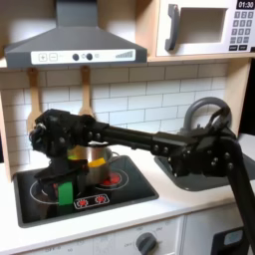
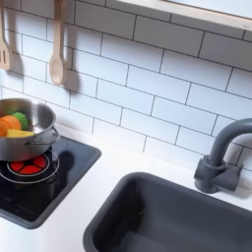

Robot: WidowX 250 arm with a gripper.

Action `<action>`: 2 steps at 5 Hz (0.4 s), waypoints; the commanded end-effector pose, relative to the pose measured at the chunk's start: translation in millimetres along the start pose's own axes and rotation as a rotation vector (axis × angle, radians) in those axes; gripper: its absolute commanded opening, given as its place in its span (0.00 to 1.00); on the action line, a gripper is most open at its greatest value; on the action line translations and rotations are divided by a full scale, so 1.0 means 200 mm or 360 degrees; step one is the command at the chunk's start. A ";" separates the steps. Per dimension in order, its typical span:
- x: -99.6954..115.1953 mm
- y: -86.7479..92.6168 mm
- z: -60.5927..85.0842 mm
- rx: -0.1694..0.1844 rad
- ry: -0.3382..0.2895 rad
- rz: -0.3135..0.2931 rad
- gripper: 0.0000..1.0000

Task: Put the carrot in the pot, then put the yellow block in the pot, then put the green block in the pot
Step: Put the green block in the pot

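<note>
Your round shiny steel pot (image 2: pixel 22 133) sits on the black stovetop (image 2: pixel 44 182), already holding the orange toy carrot (image 2: pixel 9 125) and something yellow beside it, likely the yellow block. The small green block (image 1: pixel 64 192) stands on the stovetop beneath the black gripper (image 1: pixel 50 149); you cannot tell how wide its jaws stand.

first exterior view frontal, second exterior view closer, angled, both showing stove (image 1: pixel 90 194)
</note>
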State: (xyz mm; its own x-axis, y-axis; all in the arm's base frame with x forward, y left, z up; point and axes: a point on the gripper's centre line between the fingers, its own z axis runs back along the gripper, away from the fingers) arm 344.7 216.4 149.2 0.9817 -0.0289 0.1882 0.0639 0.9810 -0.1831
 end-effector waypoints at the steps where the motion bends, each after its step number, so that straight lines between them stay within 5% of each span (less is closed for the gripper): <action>1: -0.03 -0.01 0.00 -0.0037 -0.0011 0.0003 1.00; 2: -0.03 -0.02 0.01 -0.0020 -0.0007 0.0017 0.00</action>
State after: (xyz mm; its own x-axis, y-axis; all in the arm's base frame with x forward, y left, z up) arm 337.8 213.7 154.3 0.9791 -0.0238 0.2019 0.0638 0.9789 -0.1942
